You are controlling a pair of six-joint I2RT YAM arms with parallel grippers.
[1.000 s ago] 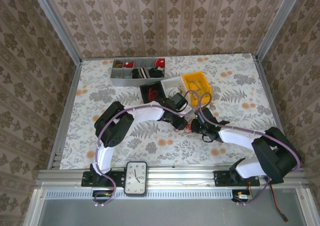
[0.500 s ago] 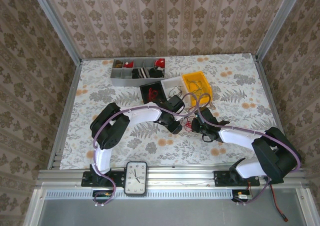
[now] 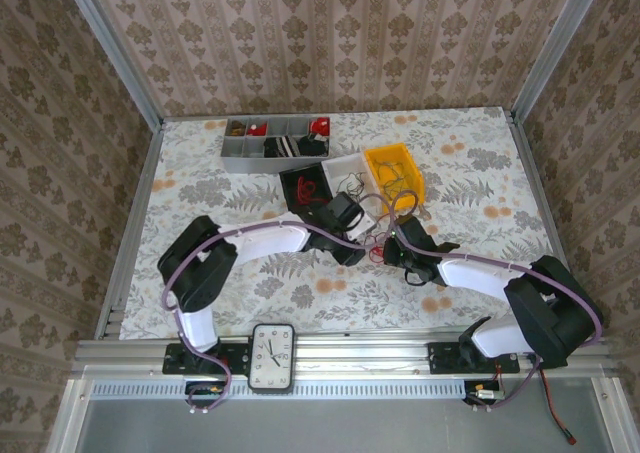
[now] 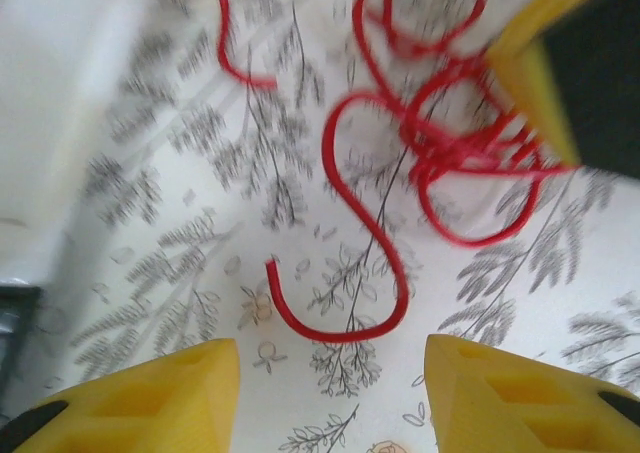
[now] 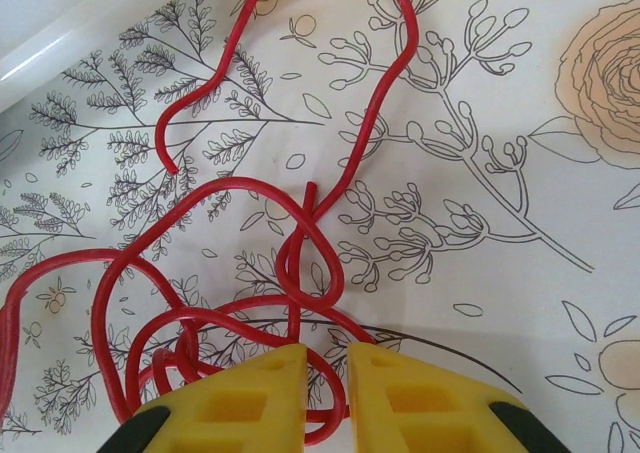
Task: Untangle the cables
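Observation:
A tangle of red cables (image 5: 215, 318) lies on the flowered table between my two grippers, small in the top view (image 3: 379, 254). My right gripper (image 5: 327, 365) has its yellow fingers nearly together at the tangle's near edge, with the narrow gap still open over the red strands. Loose ends and loops spread away from it. My left gripper (image 4: 330, 348) hovers just left of the tangle with its jaws wide apart and nothing between them. A free S-shaped end of a red cable (image 4: 372, 235) lies just ahead of its fingers (image 4: 150, 393). More thin dark cables (image 3: 352, 185) lie in the white and yellow bins.
A white bin (image 3: 343, 165), a yellow bin (image 3: 392, 163) and a black bin (image 3: 301, 183) stand just behind the grippers. A grey compartment tray (image 3: 268, 153) sits further back. A clock (image 3: 272, 356) lies at the near edge between the arm bases.
My left arm's elbow has swung out to the left and its jaws have spread wider. The right gripper has stayed in place over the red strands.

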